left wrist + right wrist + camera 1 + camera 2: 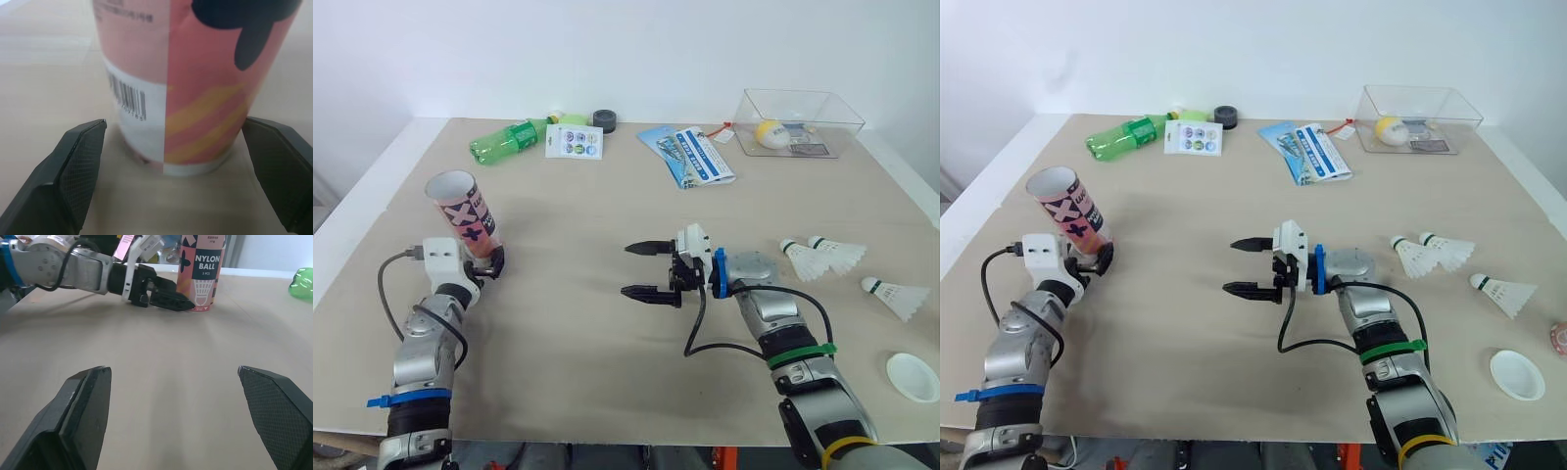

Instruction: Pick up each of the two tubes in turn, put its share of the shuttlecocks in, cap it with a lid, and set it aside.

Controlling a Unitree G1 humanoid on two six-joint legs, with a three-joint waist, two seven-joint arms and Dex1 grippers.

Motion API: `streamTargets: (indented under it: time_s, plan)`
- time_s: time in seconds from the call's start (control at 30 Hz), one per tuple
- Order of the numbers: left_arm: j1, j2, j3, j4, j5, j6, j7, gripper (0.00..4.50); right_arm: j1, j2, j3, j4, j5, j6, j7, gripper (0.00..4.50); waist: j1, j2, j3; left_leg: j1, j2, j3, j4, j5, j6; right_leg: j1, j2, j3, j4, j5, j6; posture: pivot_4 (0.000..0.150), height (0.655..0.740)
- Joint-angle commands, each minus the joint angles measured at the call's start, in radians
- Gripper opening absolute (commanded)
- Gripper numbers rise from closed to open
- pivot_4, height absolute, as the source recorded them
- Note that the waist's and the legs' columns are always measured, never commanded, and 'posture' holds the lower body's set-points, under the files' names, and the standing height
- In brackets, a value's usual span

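Note:
A pink patterned tube (460, 211) stands upright, mouth open, at the table's left. My left gripper (485, 262) is open around its base, one finger on each side (73, 166), with narrow gaps to the tube (190, 83). My right gripper (641, 269) hangs open at mid-table, nothing between its fingers, pointing toward the tube (201, 274). Three white shuttlecocks lie on the right: two side by side (798, 257) (837, 253) and one nearer the edge (896, 294). A white lid (912, 375) lies at the front right.
Along the back edge lie a green bottle (509, 139), a white card (575, 141), a black roll (604, 120) and blue leaflets (690, 155). A clear box (800, 122) holding a yellow ball stands at the back right.

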Motion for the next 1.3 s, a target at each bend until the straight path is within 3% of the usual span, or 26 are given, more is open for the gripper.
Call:
streamTargets:
  time_s: [0.03,0.33,0.4,0.53,0.97,1.13,1.3]
  plan:
    - [-0.055,0.036,-0.021,0.144,0.019,-0.057,-0.055,4.50,0.001,-0.013,-0.024,-0.061,0.010,0.003,-0.014,4.44,0.001,0.000,0.000,0.000,0.000,-0.001,0.000,0.001,0.000,0.000,0.000,-0.001,0.000,0.000,0.000,0.150,0.7400]
    - [-0.173,0.091,-0.055,0.379,0.033,-0.166,-0.182,4.50,0.014,-0.028,-0.019,-0.102,0.013,0.019,-0.021,4.44,0.001,0.001,0.000,0.000,0.000,-0.001,-0.003,0.007,-0.003,0.000,0.000,-0.001,0.000,0.002,-0.004,0.150,0.7400]
    - [-0.184,0.102,-0.064,0.408,0.047,-0.190,-0.189,4.01,0.017,-0.031,-0.019,-0.108,0.012,0.021,-0.022,4.50,0.001,0.001,0.000,0.000,0.000,-0.001,-0.003,0.008,-0.003,-0.001,0.000,-0.001,0.000,0.003,-0.004,0.150,0.7400]
    - [-0.181,0.112,-0.075,0.407,0.059,-0.222,-0.202,4.01,0.021,-0.035,-0.021,-0.117,0.013,0.028,-0.027,4.50,0.001,0.001,-0.001,0.000,0.000,-0.001,-0.003,0.008,-0.003,-0.001,0.000,-0.001,0.000,0.003,-0.004,0.150,0.7400]
    - [-0.047,0.161,-0.115,0.182,0.055,-0.250,-0.290,4.01,0.043,-0.034,-0.027,-0.148,0.016,0.058,-0.067,4.50,0.000,0.001,-0.001,-0.001,0.000,-0.001,-0.008,0.008,-0.005,-0.004,0.000,-0.001,0.000,0.002,-0.001,0.150,0.7400]
    - [-0.025,0.272,-0.277,-0.042,0.074,-0.217,-0.532,4.01,0.051,-0.049,-0.094,-0.204,0.081,0.134,-0.111,4.50,0.010,0.001,0.000,-0.005,-0.001,-0.002,-0.008,0.008,-0.005,-0.006,-0.001,-0.001,0.000,0.001,-0.002,0.150,0.7400]
    - [-0.101,0.357,-0.418,-0.118,0.078,-0.107,-0.745,4.01,0.088,-0.073,-0.113,-0.241,0.113,0.153,-0.085,4.50,0.013,0.001,0.000,-0.006,-0.001,-0.002,-0.008,0.008,-0.005,-0.007,-0.001,-0.001,-0.001,-0.001,-0.006,0.150,0.7400]
